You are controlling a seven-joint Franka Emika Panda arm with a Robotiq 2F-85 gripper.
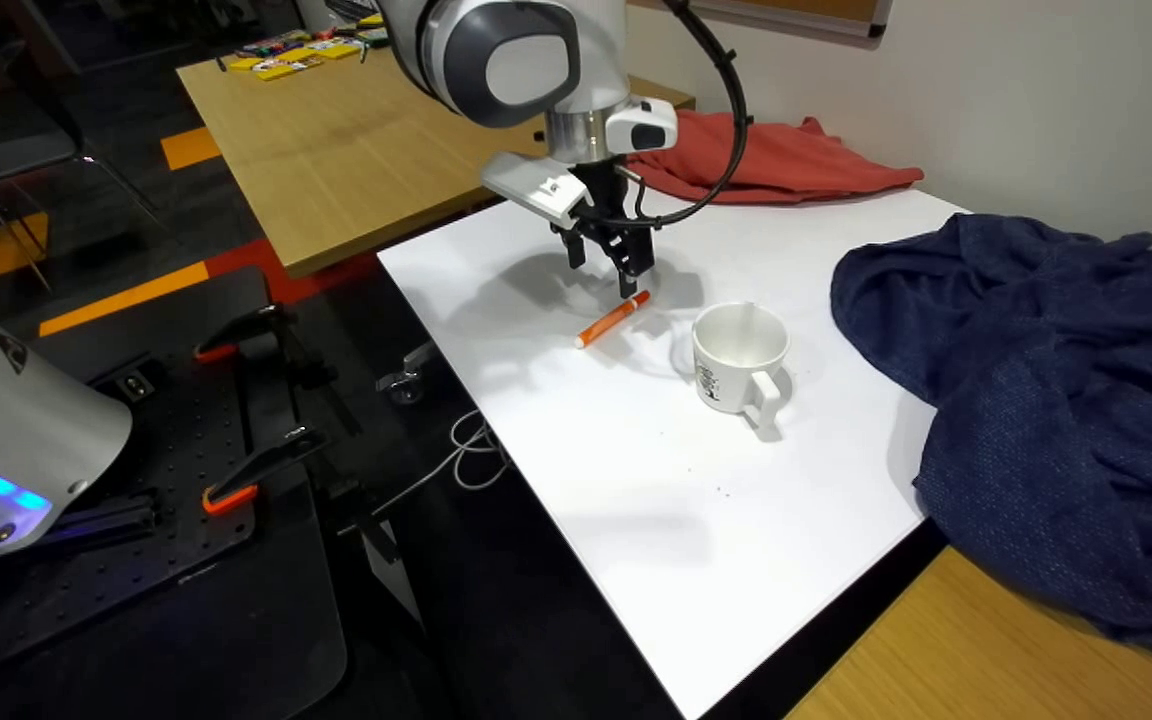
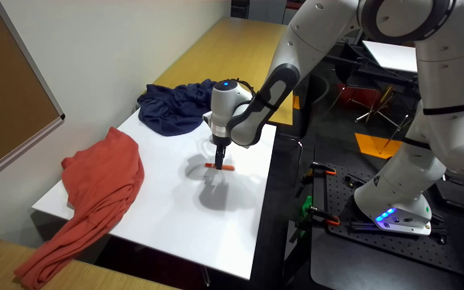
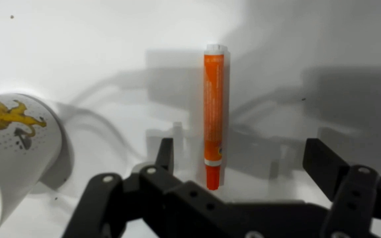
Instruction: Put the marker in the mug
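Observation:
The orange marker (image 1: 613,320) lies flat on the white table, with a white end and a red-orange cap. It also shows in an exterior view (image 2: 228,167) and in the wrist view (image 3: 213,105). The white mug (image 1: 741,360) stands upright beside the marker, handle outward. In the wrist view the mug (image 3: 28,145) is at the left edge, partly cut off. In an exterior view the arm hides it. My gripper (image 1: 602,273) is open and empty above the cap end. In the wrist view the gripper's fingers (image 3: 239,148) are apart on either side of the marker's line, nearer the left finger.
A red cloth (image 1: 776,160) and a dark blue cloth (image 1: 1066,420) lie on the white table (image 1: 636,500). A wall stands along one side. Wooden tables (image 1: 356,150) adjoin the white table. The robot base (image 2: 397,205) stands across a gap.

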